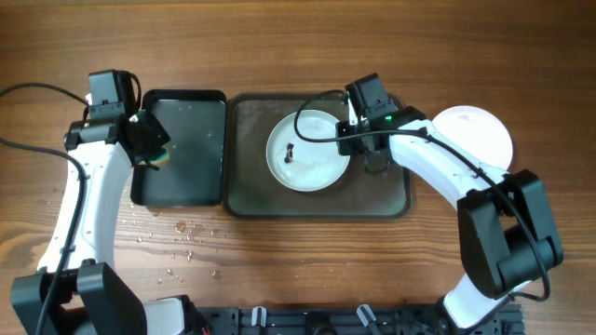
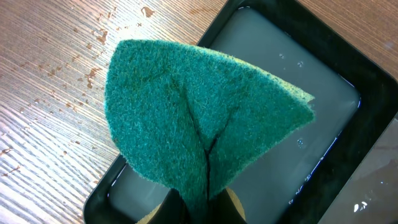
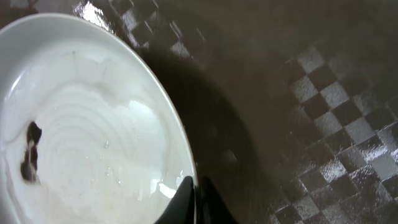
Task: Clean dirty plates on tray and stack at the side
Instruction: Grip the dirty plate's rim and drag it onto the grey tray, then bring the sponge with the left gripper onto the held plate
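A white plate (image 1: 312,158) with a dark smudge (image 1: 291,151) near its centre lies on the brown-grey tray (image 1: 382,195). My right gripper (image 1: 348,140) is shut on this plate's right rim. In the right wrist view its fingertips (image 3: 196,194) pinch the rim of the plate (image 3: 93,118), one finger inside and one outside, and the smudge (image 3: 28,158) sits at the left. A second white plate (image 1: 484,130) rests on the table right of the tray, partly hidden by the right arm. My left gripper (image 1: 154,154) is shut on a folded green sponge (image 2: 199,112) over the black tray's left edge.
The smaller black tray (image 1: 186,149) holds shallow water (image 2: 292,130) and stands against the brown tray's left side. Water drops (image 1: 177,242) speckle the wood in front of it. The brown tray's floor (image 3: 323,124) is wet and checkered.
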Robot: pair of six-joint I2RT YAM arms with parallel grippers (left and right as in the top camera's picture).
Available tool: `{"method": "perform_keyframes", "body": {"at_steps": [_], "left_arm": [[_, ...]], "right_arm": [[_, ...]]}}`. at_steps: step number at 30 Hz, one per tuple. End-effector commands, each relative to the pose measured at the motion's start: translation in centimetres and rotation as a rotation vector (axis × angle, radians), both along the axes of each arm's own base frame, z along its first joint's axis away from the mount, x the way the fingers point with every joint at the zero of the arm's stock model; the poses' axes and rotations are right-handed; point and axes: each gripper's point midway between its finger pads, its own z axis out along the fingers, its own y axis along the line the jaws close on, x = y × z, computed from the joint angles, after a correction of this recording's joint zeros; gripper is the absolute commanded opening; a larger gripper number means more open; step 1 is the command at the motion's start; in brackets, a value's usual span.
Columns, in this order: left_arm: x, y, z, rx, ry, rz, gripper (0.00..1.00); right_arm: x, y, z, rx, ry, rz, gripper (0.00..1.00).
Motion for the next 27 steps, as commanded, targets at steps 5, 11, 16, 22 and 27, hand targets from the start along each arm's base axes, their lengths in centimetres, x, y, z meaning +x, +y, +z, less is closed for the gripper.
{"method": "perform_keyframes", "body": {"at_steps": [5,11,16,22,27], "left_arm": [[0.8,-1.2,-0.1,-0.047,-0.023,-0.083,0.04],[3.6,-6.0,1.8,-0.242,-0.169,-0.313,0.04],[4.6,-8.4,3.8,-0.227,-0.198,-0.403,0.04],[4.4,-14.5,4.6,-0.247,-0.194,-0.547,0.04],[4.3,-19.3,4.4,-0.303,-0.199,-0.58,0.04]], "right_arm": [[0.9,-0.2,-1.4,-0.022,-0.015,-0.023,0.36],[3.0,0.6,2.6,0.208,0.011,0.012,0.43],[3.5,-1.2,5.8,0.397,0.088,-0.004,0.43],[0.8,-2.7,3.9,0.363,0.195,0.003,0.43],[-1.3,-2.6,1.7,0.313,0.259,-0.013,0.43]]}}
